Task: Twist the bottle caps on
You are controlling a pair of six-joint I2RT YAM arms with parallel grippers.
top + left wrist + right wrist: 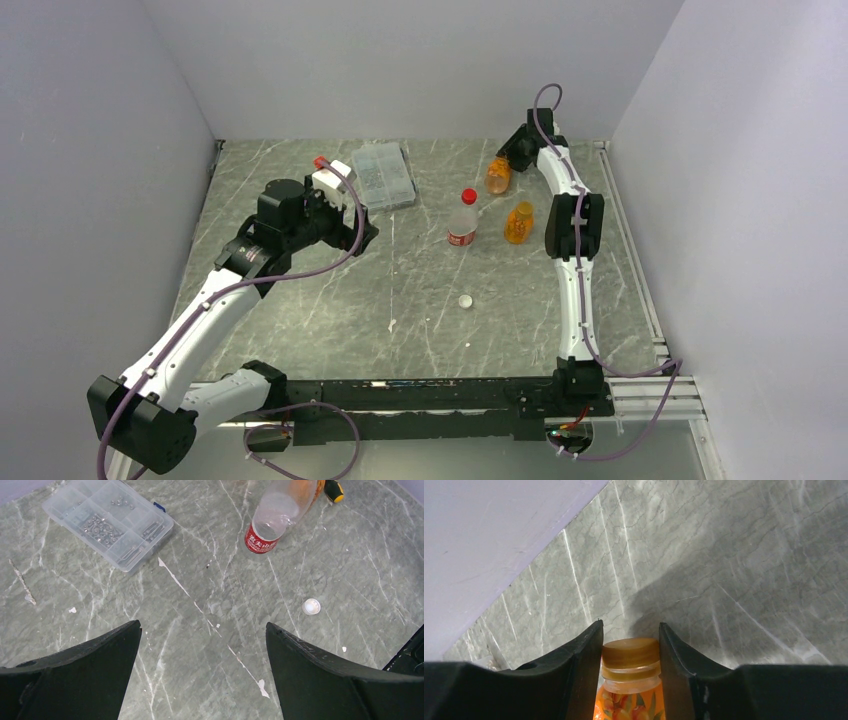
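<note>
While the orange cap sits level on the neck of the far orange bottle, close to the back wall, the right gripper is closed on it. Both fingers are seen pressed against the cap's sides. Step in hand is judged to be tightening this cap. Whether the thread is caught cannot be told.

Next move, as judged:
- Wrist roll about the bottle axis is needed, with grip held and light downward pressure.
- The bottle is not braced by anything, so it may spin with the cap. Bracing by the other arm should be considered.

The left gripper is wide open with nothing held. It hovers over bare table, well apart from the far orange bottle.

Rest of the task's things:
- A whitish cap lies loose near the table's middle and is not yet fitted.
- The clear bottle stands upright and is topped by a red cap.
- The near orange bottle stands beside the right arm. An orange top is seen on it, but its tightness cannot be told.
</note>
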